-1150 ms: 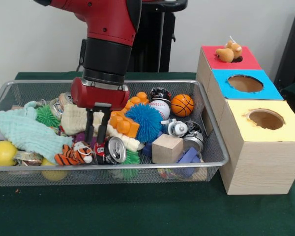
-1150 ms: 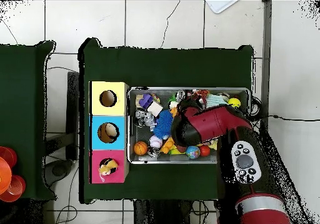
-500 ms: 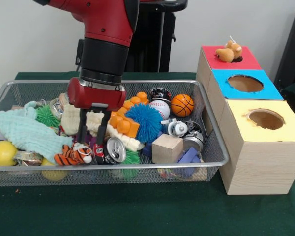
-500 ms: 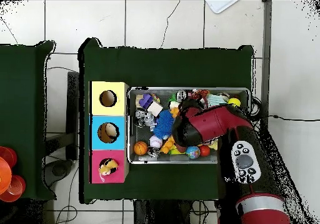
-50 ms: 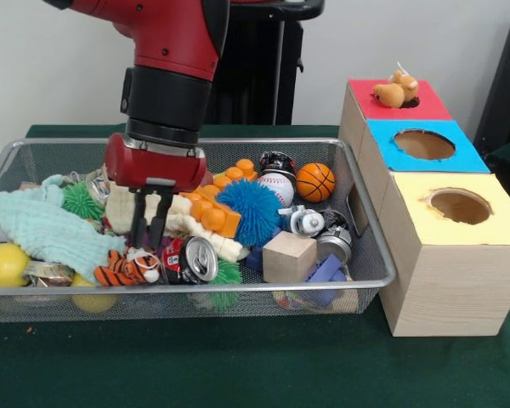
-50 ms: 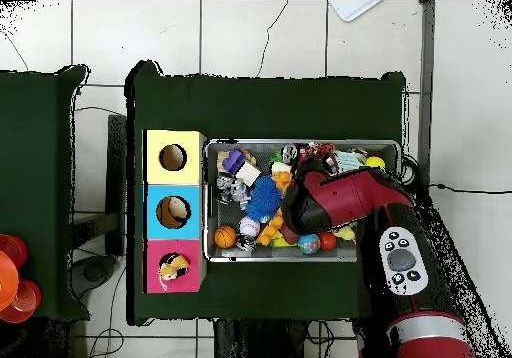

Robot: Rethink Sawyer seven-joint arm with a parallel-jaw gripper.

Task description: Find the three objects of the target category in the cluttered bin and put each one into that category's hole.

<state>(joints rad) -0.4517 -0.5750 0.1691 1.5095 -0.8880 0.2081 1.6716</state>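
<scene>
1. Nearest me in the wire bin (image 5: 370, 280) I see a tiger-striped toy (image 5: 123, 269), a crushed drink can (image 5: 191, 259) and a wooden cube (image 5: 289, 256).
2. My gripper (image 5: 148, 223) hangs just above the tiger toy, its two fingers (image 5: 137, 218) close together with only a narrow gap and nothing between them.
3. Behind it lie orange blocks (image 5: 219, 204) and a blue spiky ball (image 5: 250, 208).
4. Farther back, a baseball (image 5: 276, 186) and a small basketball (image 5: 314, 181) lie side by side.
5. An orange duck (image 5: 394, 89) sits on the red box's hole (image 5: 410, 102).

Bin (image 5: 370, 280): silver wire mesh, metal. Can (image 5: 189, 259): shiny metal. Towel (image 5: 47, 229): soft knitted cloth. Block (image 5: 289, 256): bare matt wood. Boxes (image 5: 446, 289): pale wood. Bench (image 5: 238, 365): matt green cloth cover.
</scene>
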